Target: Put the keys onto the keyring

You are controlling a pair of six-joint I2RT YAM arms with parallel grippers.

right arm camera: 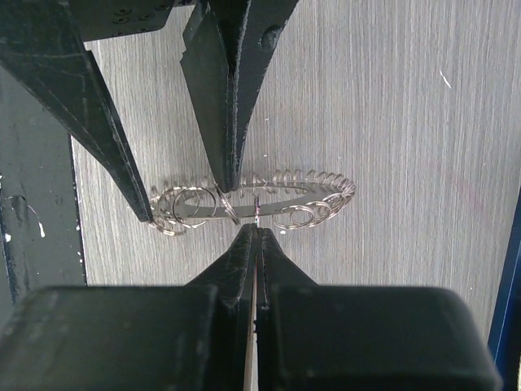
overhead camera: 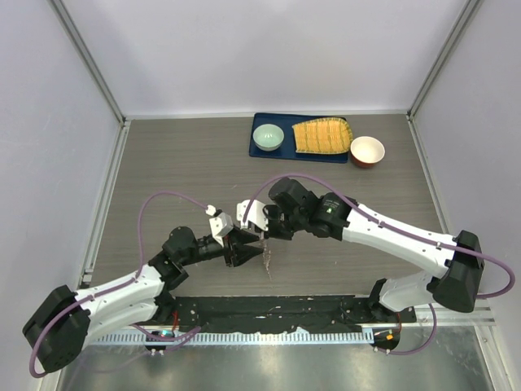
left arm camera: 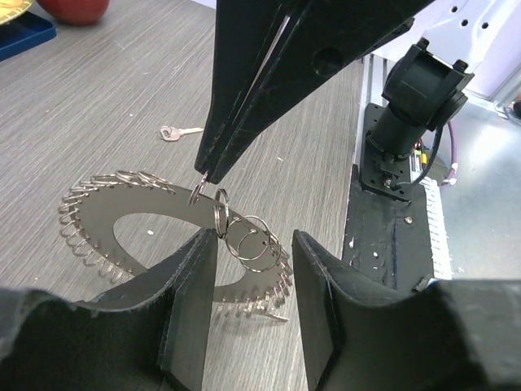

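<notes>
Left wrist view: the keyring [left arm camera: 91,208] is seen pinched at one loop of its fringe by the right gripper [left arm camera: 203,173], whose jaws are pressed together on it, while the lone key [left arm camera: 179,132] is left flat on the table [left arm camera: 122,73] beyond, well apart from the ring. The left gripper [left arm camera: 254,240] is held with its fingers spread, the ring passing between them and nothing clamped. The key is judged not yet threaded: the ring is best kept steady in the right-hand pinch until the left fingers are closed on it, the right gripper then opened to let it go, and the key taken by its blade so that the hole in its head is left free for a loop. From the right wrist, the keyring [right arm camera: 281,199] is shown nearly edge-on, with the right gripper [right arm camera: 256,232] closed on its near side and the left gripper [right arm camera: 189,201] astride one end; no key is shown there. Overhead, the keyring [overhead camera: 267,257] is reduced to a sliver between both grippers, the key cannot be made out, and a blue tray [overhead camera: 289,155] is revealed far behind.
</notes>
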